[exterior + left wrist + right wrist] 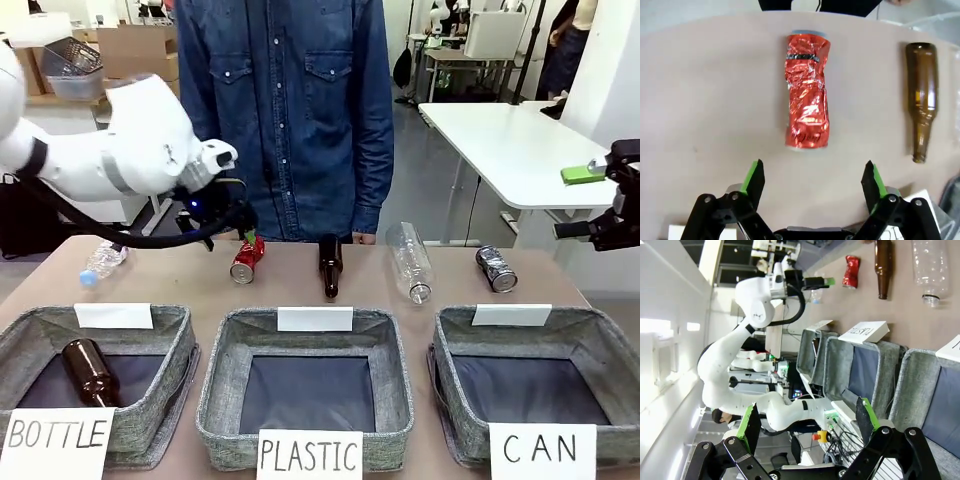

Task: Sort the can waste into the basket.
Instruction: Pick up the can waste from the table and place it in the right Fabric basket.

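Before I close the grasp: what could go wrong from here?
1. The red can is crushed; the open left end effector could slip on its uneven surface.
2. The brown glass bottle beside it could get knocked.
3. The CAN basket sits on the robot's right, so a mid-carry drop could land in the PLASTIC basket.

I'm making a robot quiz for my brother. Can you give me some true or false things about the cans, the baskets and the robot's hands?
The red can is crumpled and lies on the table. True.
The left hand is squeezing the red can. False: it is open, and the can lies ahead of it, untouched.
The CAN basket already holds a can. False: the red can and the grey can both lie on the table.
A brown bottle lies in the BOTTLE basket. True.
The right hand is open. True.
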